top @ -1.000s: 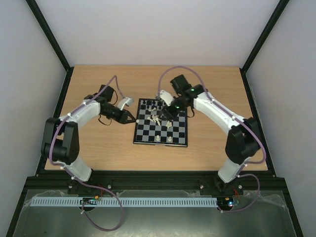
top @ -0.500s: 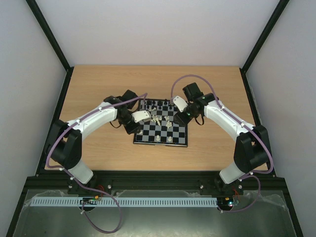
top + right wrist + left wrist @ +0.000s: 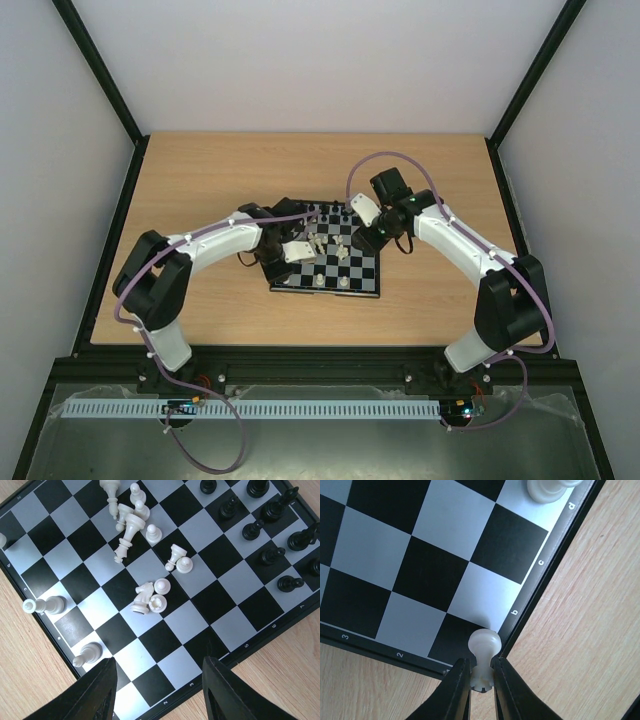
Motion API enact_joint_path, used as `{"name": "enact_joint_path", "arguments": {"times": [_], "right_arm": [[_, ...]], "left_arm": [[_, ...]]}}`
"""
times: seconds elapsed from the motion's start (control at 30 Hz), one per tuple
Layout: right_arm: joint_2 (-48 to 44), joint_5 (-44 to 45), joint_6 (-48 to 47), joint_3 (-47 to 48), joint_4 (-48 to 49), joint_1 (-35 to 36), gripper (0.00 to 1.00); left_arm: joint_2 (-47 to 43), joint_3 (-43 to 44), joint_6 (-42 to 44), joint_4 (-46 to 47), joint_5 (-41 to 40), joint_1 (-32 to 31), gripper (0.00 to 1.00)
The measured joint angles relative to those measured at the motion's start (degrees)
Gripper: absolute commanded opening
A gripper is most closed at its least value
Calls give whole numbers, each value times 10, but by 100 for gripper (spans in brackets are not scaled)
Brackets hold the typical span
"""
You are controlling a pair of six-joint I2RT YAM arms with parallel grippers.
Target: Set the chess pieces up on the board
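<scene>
Swinging in from the left, the left gripper (image 3: 481, 675) is pinching a white rook (image 3: 484, 645) over the board's (image 3: 365, 555) dark corner square, probably placing it. Meanwhile the right gripper (image 3: 159, 680) is hovering wide open and empty near the jumbled white pieces (image 3: 150, 597).

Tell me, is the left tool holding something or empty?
Holding. The left tool is shut on a white rook; the left wrist view shows both fingers pinching its stem.

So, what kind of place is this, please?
Most likely a robotics test cell, not a home: a pale wooden tabletop sits inside plain white walls with black frame posts, and two white-and-black robot arms are bolted at its near edge over a small black-and-white chessboard.
</scene>
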Motion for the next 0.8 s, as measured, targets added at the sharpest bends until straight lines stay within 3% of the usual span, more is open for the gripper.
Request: {"name": "enact_joint_path", "arguments": {"times": [0.4, 0.8], "right_arm": [[0, -1, 0, -12, 0, 0, 48], [0, -5, 0, -11, 0, 0, 48]], "left_arm": [[22, 9, -10, 0, -42, -6, 18], [26, 25, -17, -7, -46, -10, 43]]}}
